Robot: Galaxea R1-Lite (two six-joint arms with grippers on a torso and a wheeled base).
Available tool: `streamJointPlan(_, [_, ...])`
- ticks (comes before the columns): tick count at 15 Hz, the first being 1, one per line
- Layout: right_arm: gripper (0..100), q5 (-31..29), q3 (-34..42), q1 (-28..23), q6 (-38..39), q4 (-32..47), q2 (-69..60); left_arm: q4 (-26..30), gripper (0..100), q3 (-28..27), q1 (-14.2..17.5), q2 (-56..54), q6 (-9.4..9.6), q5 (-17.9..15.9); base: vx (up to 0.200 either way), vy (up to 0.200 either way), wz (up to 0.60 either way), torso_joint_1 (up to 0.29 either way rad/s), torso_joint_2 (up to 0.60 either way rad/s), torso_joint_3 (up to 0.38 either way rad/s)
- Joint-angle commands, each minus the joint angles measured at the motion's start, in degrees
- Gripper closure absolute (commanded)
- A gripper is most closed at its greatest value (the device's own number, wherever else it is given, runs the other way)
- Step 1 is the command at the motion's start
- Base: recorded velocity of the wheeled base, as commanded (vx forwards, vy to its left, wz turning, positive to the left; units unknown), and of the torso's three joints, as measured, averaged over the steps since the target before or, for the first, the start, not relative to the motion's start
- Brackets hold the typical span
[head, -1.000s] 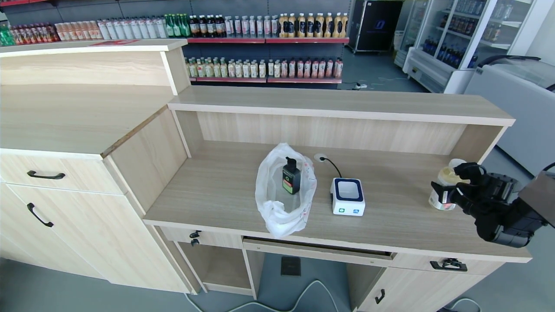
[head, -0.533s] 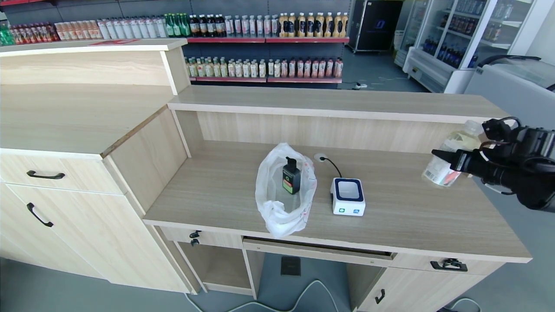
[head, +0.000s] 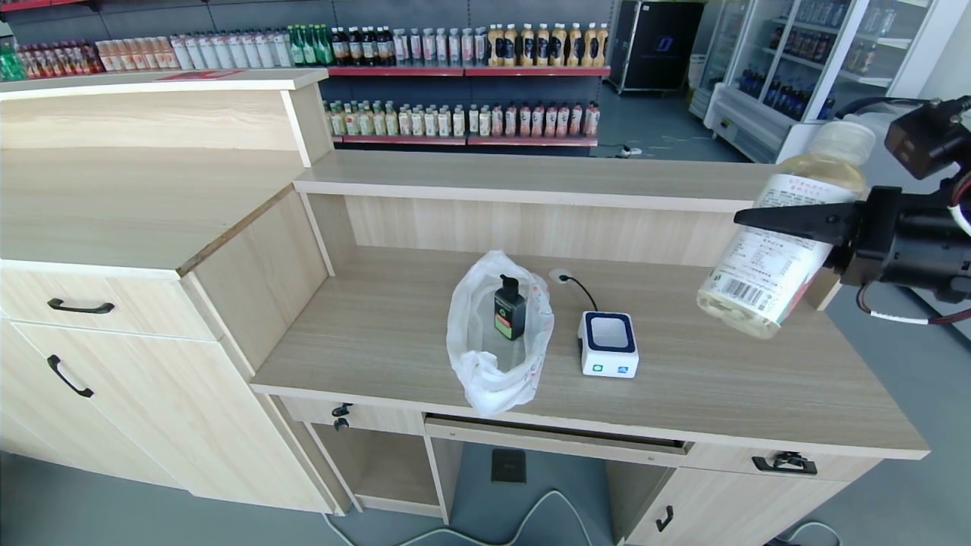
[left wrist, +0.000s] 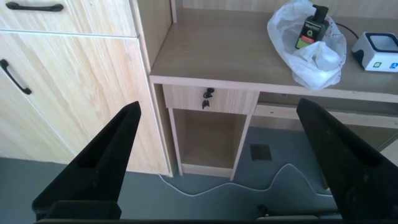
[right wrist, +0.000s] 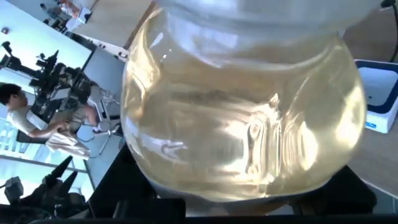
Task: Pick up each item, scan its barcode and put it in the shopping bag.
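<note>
Drink bottle [head: 785, 250] clamped by right gripper [head: 781, 224], held tilted at frame right, barcode [head: 740, 292] faced down-left, likely for scanner [head: 609, 343] at centre. Shopping bag [head: 464, 326] left open beside it, pump bottle [head: 509, 307] inside. Left gripper [left wrist: 217, 106] spread, empty.

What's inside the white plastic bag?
A black pump bottle stands inside the bag. The crumpled plastic covers the bag's bottom, so anything lower down can't be seen.

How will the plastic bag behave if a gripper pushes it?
Probably floppy: the bag is thin, crumpled film. Likely light, so it may slide on the counter. The pump bottle inside may tip with it.
</note>
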Motion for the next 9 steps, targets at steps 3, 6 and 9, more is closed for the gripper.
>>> streamJointPlan(3, [100, 0.3, 2.7, 10.4, 0.2, 0.4, -6.7, 0.0, 0, 0.0, 0.0, 0.0, -0.01, 0.0, 0.0, 0.0, 0.0, 0.0, 0.0, 0.0])
streamJointPlan(6, [100, 0.2, 3.4, 15.6, 0.1, 0.4, -10.6, 0.0, 0, 0.0, 0.0, 0.0, -0.01, 0.0, 0.0, 0.0, 0.0, 0.0, 0.0, 0.0])
streamJointPlan(9, [100, 0.2, 1.8, 18.6, -0.1, 0.4, -11.1, 0.0, 0, 0.0, 0.0, 0.0, -0.01, 0.0, 0.0, 0.0, 0.0, 0.0, 0.0, 0.0])
